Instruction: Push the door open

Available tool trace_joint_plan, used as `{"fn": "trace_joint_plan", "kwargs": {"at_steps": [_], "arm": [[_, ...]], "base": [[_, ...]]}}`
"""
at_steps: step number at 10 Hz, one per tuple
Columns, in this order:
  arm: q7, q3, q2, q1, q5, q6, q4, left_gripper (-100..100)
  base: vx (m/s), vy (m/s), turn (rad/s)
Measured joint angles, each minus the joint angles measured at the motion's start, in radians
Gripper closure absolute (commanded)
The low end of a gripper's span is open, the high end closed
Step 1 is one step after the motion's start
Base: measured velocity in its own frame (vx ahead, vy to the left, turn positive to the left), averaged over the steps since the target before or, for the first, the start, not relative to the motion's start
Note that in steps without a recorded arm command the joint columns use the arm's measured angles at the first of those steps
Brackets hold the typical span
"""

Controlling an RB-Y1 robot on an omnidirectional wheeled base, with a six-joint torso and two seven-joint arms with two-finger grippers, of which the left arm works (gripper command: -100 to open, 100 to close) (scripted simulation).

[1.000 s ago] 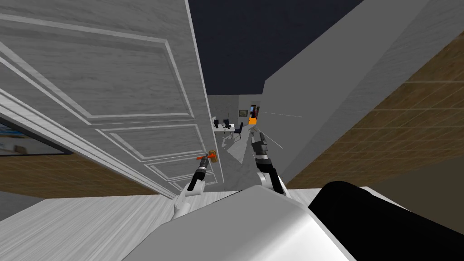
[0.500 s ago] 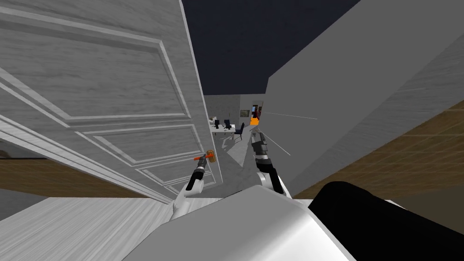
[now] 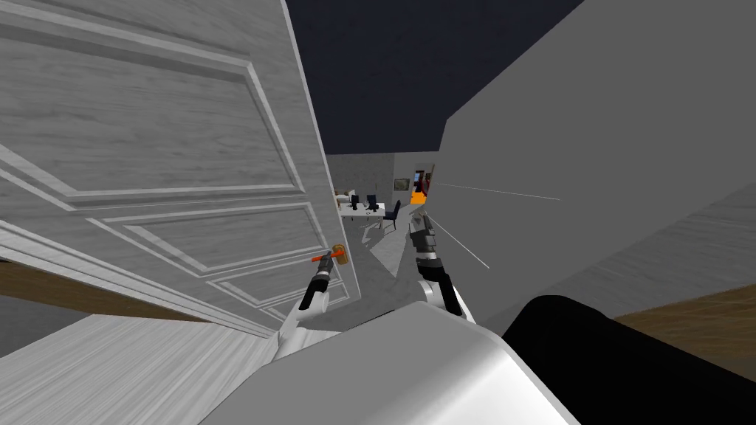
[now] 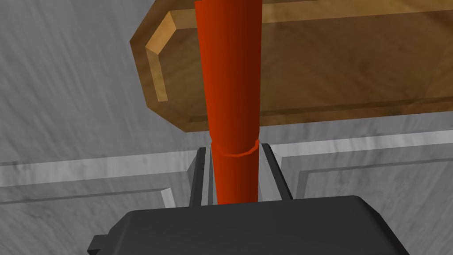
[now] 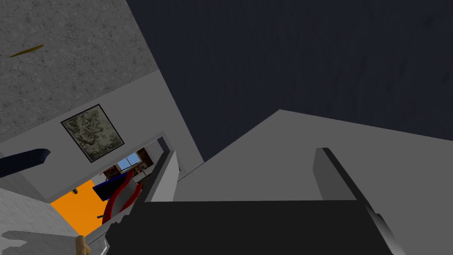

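Door (image 3: pixel 184 147) is swinging further open than a second ago: its free edge is sitting further left in the head frame and the gap to the grey wall (image 3: pixel 590 147) is widening. Head camera is shifting too. The door, pale grey and panelled, is filling the left half of the head frame, with the wall on the right. Through the gap at centre frame, a white table (image 3: pixel 362 209) is showing far off. Right tool (image 3: pixel 419 220) is pointing into that gap, fingers spread, gripping nothing. Left tool (image 4: pixel 233 152) is sitting at the door's free edge, just left of centre, fingers clamping the orange-red lever (image 4: pixel 230 88) from both sides. The lever's brown backplate (image 4: pixel 332 66) is lying flat on the door.
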Motion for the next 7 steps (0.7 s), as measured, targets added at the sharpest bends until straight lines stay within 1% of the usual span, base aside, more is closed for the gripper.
{"fn": "trace_joint_plan", "kwargs": {"at_steps": [1,2,3,5,6,7], "arm": [[-0.004,0.014,-0.002,-0.014,0.001,-0.005,0.021,100],[-0.005,0.029,-0.001,-0.023,0.003,-0.014,0.041,100],[-0.007,0.041,-0.001,-0.025,0.004,-0.015,0.043,100],[-0.011,0.067,-0.001,-0.022,0.007,-0.004,0.036,100],[-0.014,0.080,0.000,-0.034,0.009,-0.014,0.059,100],[-0.015,0.091,0.001,-0.027,0.010,-0.011,0.048,100]], "base": [[0.142,-0.114,0.072],[0.131,-0.106,0.072],[0.141,-0.119,0.076],[0.160,-0.118,0.088],[0.151,-0.105,0.065],[0.150,-0.098,0.085]]}}
